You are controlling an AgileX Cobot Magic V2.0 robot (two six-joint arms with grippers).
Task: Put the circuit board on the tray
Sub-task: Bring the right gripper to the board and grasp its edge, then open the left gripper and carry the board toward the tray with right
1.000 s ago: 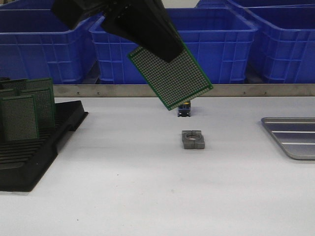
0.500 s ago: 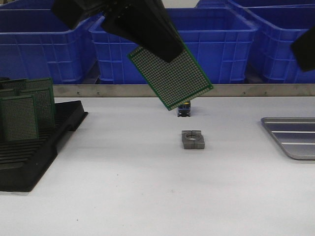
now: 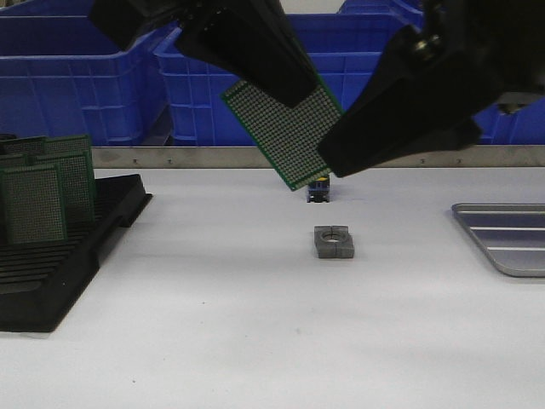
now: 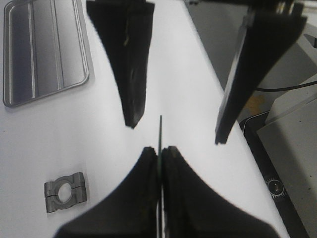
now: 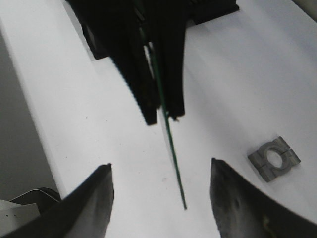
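Note:
My left gripper (image 3: 289, 92) is shut on the top of a green circuit board (image 3: 285, 136) and holds it tilted, high above the table's middle. In the left wrist view the board (image 4: 160, 130) shows edge-on between the closed left gripper (image 4: 160, 151). My right gripper (image 3: 332, 164) is open and reaches in from the right at the board's lower right edge. In the right wrist view the board (image 5: 172, 151) hangs between the spread fingers of the right gripper (image 5: 161, 166), touching neither. The silver-grey ribbed tray (image 3: 509, 241) lies empty at the right edge; it also shows in the left wrist view (image 4: 44, 49).
A grey metal clamp block (image 3: 333, 241) lies mid-table, with a small blue part (image 3: 319, 190) behind it. A black slotted rack (image 3: 60, 264) with several upright green boards (image 3: 34, 204) stands at the left. Blue bins (image 3: 85, 77) line the back behind a metal rail.
My right arm has come in from the right and brought its open fingers around the board's lower edge. The left gripper and board have not moved.

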